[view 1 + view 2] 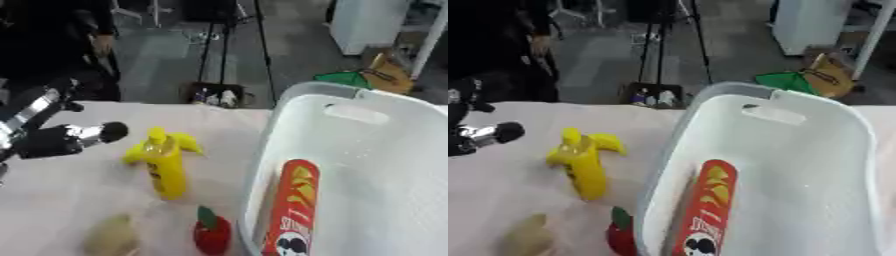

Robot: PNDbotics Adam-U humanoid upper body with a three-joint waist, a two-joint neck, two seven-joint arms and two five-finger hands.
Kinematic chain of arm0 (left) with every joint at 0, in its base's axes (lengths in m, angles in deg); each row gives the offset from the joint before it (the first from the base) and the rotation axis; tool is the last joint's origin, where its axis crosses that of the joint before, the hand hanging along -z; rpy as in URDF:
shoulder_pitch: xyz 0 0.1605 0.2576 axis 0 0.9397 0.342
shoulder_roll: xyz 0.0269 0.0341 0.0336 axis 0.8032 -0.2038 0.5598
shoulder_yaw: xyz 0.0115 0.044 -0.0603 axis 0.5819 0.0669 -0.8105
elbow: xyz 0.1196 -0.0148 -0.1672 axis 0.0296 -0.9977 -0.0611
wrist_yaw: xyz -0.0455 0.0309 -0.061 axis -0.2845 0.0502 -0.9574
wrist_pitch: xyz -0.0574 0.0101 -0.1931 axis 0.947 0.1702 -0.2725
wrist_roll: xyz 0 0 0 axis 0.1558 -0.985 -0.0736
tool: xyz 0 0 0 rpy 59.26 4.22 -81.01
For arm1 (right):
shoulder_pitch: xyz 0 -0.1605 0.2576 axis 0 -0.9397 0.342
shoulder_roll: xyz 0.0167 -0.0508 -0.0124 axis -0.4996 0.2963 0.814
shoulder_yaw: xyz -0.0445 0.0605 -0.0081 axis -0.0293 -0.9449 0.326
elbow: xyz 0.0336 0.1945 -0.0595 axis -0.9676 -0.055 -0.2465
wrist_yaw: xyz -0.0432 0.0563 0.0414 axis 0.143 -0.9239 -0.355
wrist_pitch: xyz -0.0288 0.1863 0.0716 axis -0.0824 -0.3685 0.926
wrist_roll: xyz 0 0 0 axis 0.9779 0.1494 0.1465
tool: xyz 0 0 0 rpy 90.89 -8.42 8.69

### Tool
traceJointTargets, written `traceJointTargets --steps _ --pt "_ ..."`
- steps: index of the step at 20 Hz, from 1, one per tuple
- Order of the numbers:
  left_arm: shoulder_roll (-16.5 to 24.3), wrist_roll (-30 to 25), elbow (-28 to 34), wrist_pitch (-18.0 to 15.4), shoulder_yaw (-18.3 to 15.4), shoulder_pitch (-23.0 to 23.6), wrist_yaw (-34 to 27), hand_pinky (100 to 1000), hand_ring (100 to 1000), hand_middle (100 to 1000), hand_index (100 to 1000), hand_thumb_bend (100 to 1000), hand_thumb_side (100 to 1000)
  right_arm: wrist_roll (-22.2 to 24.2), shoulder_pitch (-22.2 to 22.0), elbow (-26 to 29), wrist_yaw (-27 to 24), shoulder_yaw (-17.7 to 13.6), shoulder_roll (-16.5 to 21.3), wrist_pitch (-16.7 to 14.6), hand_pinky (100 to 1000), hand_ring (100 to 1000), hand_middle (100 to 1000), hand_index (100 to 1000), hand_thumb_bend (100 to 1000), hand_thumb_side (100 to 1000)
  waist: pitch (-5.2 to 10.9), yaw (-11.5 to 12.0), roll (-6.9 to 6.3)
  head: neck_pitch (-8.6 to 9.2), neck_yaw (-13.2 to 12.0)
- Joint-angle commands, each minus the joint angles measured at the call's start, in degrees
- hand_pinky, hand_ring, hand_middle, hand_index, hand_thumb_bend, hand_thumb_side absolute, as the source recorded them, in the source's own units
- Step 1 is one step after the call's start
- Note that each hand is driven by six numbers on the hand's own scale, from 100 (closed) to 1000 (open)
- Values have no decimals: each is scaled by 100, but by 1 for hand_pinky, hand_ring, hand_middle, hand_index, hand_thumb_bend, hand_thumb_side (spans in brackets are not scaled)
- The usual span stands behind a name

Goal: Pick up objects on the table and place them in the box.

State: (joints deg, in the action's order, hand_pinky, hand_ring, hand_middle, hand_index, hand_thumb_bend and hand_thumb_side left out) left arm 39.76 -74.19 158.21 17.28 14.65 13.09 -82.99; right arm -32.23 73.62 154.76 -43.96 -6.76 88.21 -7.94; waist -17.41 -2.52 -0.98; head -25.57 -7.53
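One white box (350, 130) filled the right half of the frame, holding one red chips can (291, 210) lying lengthwise near its left wall. On the table (70, 200), left of the box: one yellow banana toy (164, 165) at centre left, one red apple toy (213, 234) at the bottom just beside the box wall, one tan rounded object (111, 237) at lower left, too blurred to identify. Left hand (61, 140) came in from the left edge, raised above the table, left of the banana toy and apart from it; whether its fingers were spread or curled could not be told. Right hand did not show. Beyond the table's far edge sat a dark bin (214, 94) on the floor, with tripod legs (219, 45) behind it.
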Motion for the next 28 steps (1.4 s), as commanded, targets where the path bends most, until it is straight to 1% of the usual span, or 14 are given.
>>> traceJointTargets --steps 1,2,3,6,10,14,17,28 --pt "191 184 -136 -134 62 -77 48 883 915 897 1000 1000 697 -3 38 97 -44 0 62 -28 725 537 528 662 100 704 75 -12 1 70 -2" --pt "202 167 -167 -123 75 -92 139 902 928 907 1000 1000 698 -3 38 97 -44 2 63 -30 725 537 528 661 100 704 75 -12 1 67 -4" --pt "212 142 -198 -88 90 -111 268 902 928 907 1000 1000 698 -3 38 97 -46 4 62 -32 725 537 528 661 100 704 74 -11 1 66 -8" --pt "229 40 -239 -3 134 -146 626 936 948 932 1000 1000 725 -3 39 97 -50 12 61 -36 725 536 528 661 100 704 71 -9 -2 65 -7" --pt "300 -186 -300 33 235 -198 996 951 955 944 1000 1000 714 -3 38 97 -58 21 61 -43 725 536 528 660 100 704 69 -14 -3 70 -13" --pt "447 -415 -394 13 380 -275 1025 956 958 948 1000 1000 707 -3 37 97 -65 34 65 -51 725 536 528 660 100 705 69 -19 -5 74 -21" --pt "615 -633 -497 9 599 -415 940 954 956 945 1000 1000 709 -3 41 97 -72 65 62 -62 725 536 528 660 100 705 67 -19 -5 82 -35" --pt "591 -768 -778 62 911 -709 611 947 949 936 1000 1000 687 -3 49 97 -56 107 51 -78 724 536 528 660 100 704 39 -37 6 99 -48"
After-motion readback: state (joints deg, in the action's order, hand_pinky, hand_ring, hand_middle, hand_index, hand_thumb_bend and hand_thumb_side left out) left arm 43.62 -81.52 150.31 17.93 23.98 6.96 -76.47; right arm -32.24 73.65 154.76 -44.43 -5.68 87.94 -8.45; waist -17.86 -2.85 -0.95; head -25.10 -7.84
